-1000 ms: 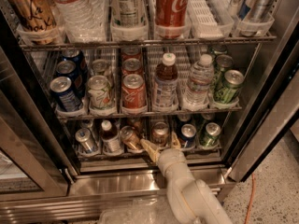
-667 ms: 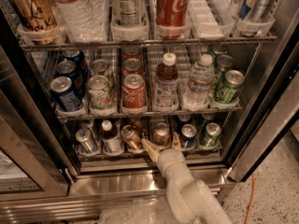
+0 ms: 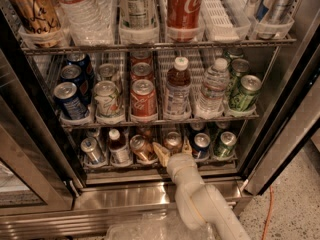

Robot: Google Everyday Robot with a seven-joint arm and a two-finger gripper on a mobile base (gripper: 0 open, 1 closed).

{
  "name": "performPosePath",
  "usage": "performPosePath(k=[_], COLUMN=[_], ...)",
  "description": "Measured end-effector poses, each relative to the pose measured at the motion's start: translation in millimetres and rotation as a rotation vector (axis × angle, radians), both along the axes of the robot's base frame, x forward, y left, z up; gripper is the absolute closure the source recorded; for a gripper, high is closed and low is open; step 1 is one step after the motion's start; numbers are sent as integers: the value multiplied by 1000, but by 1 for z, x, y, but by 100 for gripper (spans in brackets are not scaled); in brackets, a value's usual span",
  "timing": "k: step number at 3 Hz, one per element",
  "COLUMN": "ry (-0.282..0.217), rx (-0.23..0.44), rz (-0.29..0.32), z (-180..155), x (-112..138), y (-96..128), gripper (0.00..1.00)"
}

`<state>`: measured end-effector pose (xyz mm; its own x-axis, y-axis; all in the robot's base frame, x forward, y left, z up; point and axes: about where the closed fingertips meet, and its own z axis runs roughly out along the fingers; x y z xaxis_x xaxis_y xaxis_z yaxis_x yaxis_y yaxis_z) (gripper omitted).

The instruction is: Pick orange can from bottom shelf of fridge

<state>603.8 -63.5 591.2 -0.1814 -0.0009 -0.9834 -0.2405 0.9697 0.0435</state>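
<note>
Pincer moved slightly: still at bottom shelf, orange can at its tip.

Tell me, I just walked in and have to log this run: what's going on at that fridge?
A robot's white arm reaches into the open stainless-steel drinks fridge. Its pincer is down at the dim bottom wire shelf, right at the small orange-copper can with a silver top. The can stands on that shelf, not yet lifted out.

Claw at orange can, bottom shelf of fridge
</note>
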Motion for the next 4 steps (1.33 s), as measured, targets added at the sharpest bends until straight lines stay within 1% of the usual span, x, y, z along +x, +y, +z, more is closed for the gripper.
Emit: performPosePath(k=[1, 3, 4], ry=[1, 1, 1], rx=[0, 0, 0], rz=[1, 1, 1], z=[0, 0, 0], x=[1, 1, 1], y=[1, 1, 1], gripper=[36, 83, 100])
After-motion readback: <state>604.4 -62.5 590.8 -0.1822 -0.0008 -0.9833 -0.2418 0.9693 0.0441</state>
